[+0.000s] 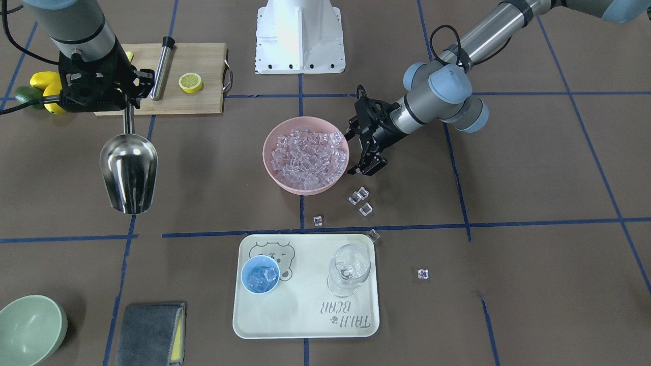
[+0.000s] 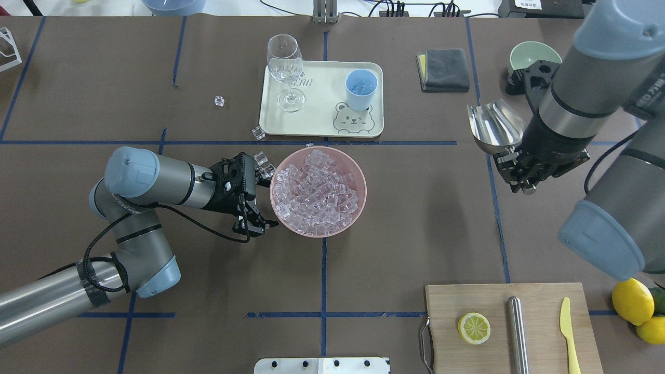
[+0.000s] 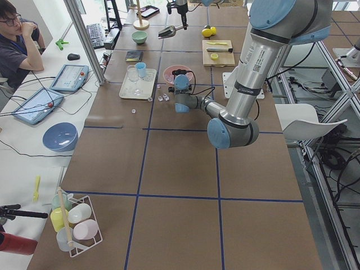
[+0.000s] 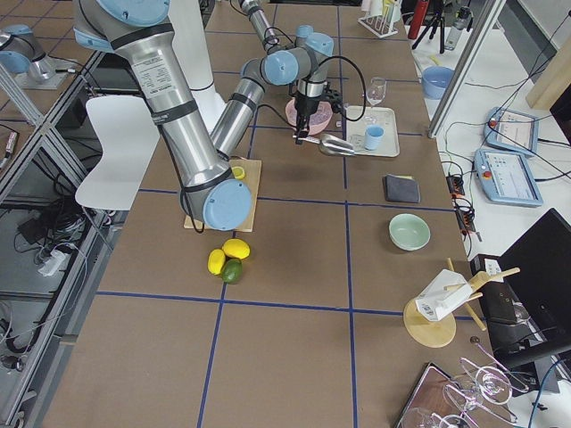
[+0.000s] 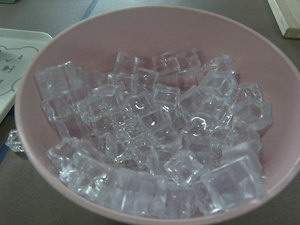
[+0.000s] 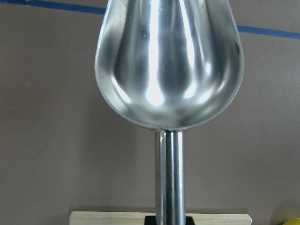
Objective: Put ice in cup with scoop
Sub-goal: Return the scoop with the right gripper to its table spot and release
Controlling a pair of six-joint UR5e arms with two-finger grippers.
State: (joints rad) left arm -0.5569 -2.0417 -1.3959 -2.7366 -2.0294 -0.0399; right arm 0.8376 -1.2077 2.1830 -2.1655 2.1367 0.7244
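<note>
The steel scoop [image 1: 128,170] hangs empty above the bare table, trough up, well to one side of the pink bowl [image 1: 274,175]. My right gripper [image 1: 128,104] is shut on its thin handle. The wrist view shows the empty trough [image 6: 168,61]. The ice [image 1: 307,155] fills the pink bowl, and several loose cubes [image 1: 359,198] lie on the table. The light-blue cup [image 1: 260,274] stands on the cream tray [image 1: 305,315] with a few cubes in it. My left gripper [image 1: 353,155] is open and empty beside the bowl's rim.
A clear stemmed glass [image 1: 348,269] stands on the tray beside the cup. A pale green bowl [image 1: 28,328] and grey cloth [image 1: 150,333] lie past the tray. A cutting board [image 1: 203,101] holds a lemon half [image 1: 190,82] and a steel cylinder [image 1: 161,68]. Lemons [image 1: 43,84] sit beside it.
</note>
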